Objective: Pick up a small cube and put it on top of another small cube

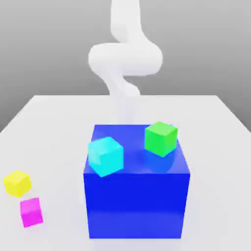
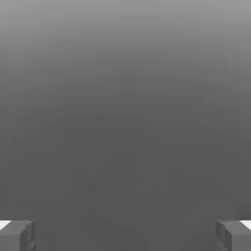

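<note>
A pale grey-white table (image 1: pixel 206 147) filled the lower part of the exterior view, its far edge running straight across. Behind that edge stood a plain grey backdrop (image 1: pixel 44 44), darker low down near the table and lighter higher up. The light was soft and even, casting only faint shadows on the table.

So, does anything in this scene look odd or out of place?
Nothing is spilled or damaged. The green cube and cyan cube sit atop the blue block, both turned askew to its edges. The pink cube and yellow cube lie on the table, apart.
</note>
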Motion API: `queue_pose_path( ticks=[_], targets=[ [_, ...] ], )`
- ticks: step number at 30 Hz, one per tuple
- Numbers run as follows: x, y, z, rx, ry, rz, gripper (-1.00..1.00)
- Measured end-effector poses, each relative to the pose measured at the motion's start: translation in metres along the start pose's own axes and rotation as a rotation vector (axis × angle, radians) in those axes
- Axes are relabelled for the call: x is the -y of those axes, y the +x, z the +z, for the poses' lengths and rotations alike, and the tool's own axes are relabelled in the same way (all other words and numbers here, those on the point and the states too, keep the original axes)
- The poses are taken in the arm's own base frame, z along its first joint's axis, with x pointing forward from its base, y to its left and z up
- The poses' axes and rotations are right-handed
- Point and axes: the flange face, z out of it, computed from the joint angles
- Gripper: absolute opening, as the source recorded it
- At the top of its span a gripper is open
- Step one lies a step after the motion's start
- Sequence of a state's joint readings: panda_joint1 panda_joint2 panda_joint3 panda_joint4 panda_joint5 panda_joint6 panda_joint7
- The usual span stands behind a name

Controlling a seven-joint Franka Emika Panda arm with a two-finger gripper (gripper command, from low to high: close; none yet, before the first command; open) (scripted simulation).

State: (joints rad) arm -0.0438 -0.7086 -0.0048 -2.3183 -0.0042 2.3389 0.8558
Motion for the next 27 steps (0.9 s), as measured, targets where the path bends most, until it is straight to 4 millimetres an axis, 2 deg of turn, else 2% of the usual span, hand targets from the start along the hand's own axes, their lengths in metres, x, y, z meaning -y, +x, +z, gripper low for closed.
queue_pose_path(
  ticks=[3,7,14,16,20,25,27],
  targets=[
    [-0.022,0.015,0.063,0.026,-0.093,0.115,0.00],
    [-0.064,0.030,0.138,0.055,-0.210,0.265,0.00],
    [-0.166,0.036,0.252,0.096,-0.412,0.537,0.00],
    [-0.200,0.033,0.279,0.106,-0.469,0.616,0.00],
    [-0.280,0.023,0.323,0.114,-0.588,0.795,0.00],
    [-0.362,-0.016,0.370,0.140,-0.724,0.974,0.00],
    [-0.382,-0.028,0.387,0.142,-0.743,1.000,0.00]
  ],
)
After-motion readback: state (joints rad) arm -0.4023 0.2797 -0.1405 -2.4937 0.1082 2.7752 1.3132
